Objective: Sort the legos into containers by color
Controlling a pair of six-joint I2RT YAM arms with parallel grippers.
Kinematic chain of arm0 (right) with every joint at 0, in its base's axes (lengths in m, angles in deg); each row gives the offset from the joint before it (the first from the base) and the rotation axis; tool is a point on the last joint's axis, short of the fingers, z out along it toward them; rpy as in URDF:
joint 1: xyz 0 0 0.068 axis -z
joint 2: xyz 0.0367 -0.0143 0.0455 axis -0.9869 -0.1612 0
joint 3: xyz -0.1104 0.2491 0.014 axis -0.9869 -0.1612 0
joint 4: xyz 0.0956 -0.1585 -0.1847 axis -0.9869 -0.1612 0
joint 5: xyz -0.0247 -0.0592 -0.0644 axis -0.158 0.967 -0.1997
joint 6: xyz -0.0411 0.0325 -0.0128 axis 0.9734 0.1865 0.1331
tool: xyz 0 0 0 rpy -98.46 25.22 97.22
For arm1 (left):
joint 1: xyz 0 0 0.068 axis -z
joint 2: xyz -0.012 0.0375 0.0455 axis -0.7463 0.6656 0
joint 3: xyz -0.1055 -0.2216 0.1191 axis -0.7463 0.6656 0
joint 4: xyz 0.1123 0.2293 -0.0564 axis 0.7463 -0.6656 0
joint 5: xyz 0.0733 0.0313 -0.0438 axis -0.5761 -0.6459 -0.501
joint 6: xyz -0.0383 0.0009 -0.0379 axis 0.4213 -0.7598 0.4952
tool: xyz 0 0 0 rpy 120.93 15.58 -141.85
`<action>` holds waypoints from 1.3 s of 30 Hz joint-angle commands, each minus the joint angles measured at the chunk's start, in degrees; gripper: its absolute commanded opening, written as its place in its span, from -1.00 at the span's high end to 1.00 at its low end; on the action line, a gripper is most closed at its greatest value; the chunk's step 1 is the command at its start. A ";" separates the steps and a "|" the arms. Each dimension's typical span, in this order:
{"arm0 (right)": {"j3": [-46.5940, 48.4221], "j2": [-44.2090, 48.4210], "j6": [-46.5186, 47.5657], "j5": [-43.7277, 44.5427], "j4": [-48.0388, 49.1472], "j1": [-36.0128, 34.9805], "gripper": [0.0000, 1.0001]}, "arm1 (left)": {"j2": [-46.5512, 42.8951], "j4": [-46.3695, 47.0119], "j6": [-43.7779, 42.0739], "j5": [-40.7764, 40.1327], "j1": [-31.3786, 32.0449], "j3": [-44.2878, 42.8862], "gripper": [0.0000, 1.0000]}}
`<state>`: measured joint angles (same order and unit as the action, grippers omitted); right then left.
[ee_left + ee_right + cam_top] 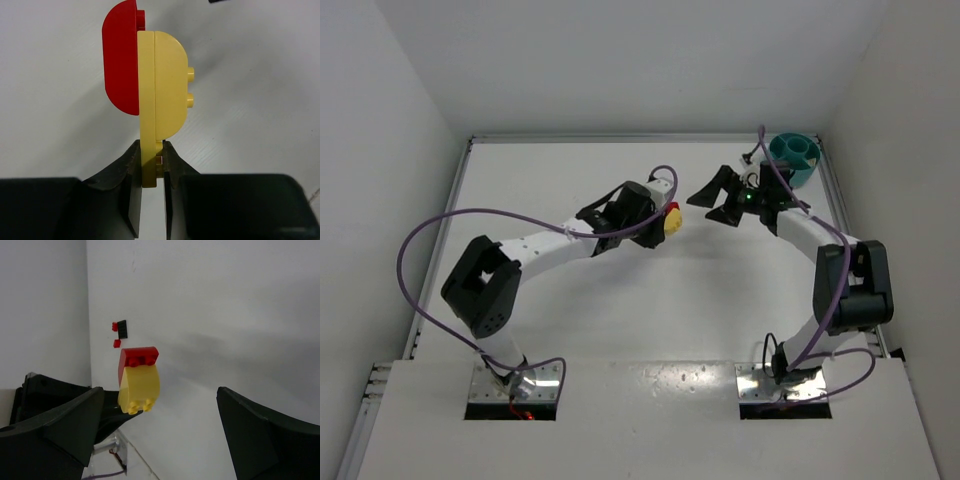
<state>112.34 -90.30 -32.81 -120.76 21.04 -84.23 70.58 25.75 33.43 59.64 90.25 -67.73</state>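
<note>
My left gripper (151,165) is shut on the edge of a yellow lego (165,90) with a red lego (120,60) stuck to its side. It holds the pair above the table, near mid-table in the top view (672,221). My right gripper (718,200) is open and empty, facing the held pair, which shows in the right wrist view (140,380). Two small red legos (116,335) and a black lego (122,329) lie on the table far behind it. The teal bowl (794,158) stands at the far right corner, behind the right gripper.
White walls close in the table on the left, back and right. A raised rim (620,138) runs along the table's far edge. Purple cables loop off both arms.
</note>
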 commanded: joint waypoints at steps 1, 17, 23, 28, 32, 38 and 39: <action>1.86 -0.70 -0.37 -1.78 2.86 -2.11 -0.89 | -0.70 0.13 3.45 6.18 -2.68 -2.72 1.00; 5.90 -6.67 -1.94 -6.17 4.45 -7.13 -0.76 | -1.23 0.65 4.69 9.09 -4.36 -2.72 1.00; 5.29 -6.68 -2.48 -6.70 6.46 -7.74 -0.17 | -1.23 0.65 4.69 9.09 -4.36 -1.67 1.00; 3.27 -4.93 -3.18 -6.70 8.40 -7.74 0.50 | -2.28 0.65 4.69 8.56 -6.64 -0.26 1.00; 2.74 -4.31 -3.18 -7.84 8.40 -7.74 0.92 | -1.76 1.18 4.69 9.96 -10.51 0.96 1.00; 2.74 -3.78 -1.43 -10.64 7.09 -7.22 1.00 | -1.76 1.18 4.69 10.58 -14.02 1.59 1.00; 1.96 -3.08 -1.42 -11.44 7.08 -7.21 1.00 | -1.76 1.18 4.69 10.58 -15.51 1.59 1.00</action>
<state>115.16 -96.59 -36.16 -128.10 26.76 -91.79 70.53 26.14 37.30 71.64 78.27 -66.55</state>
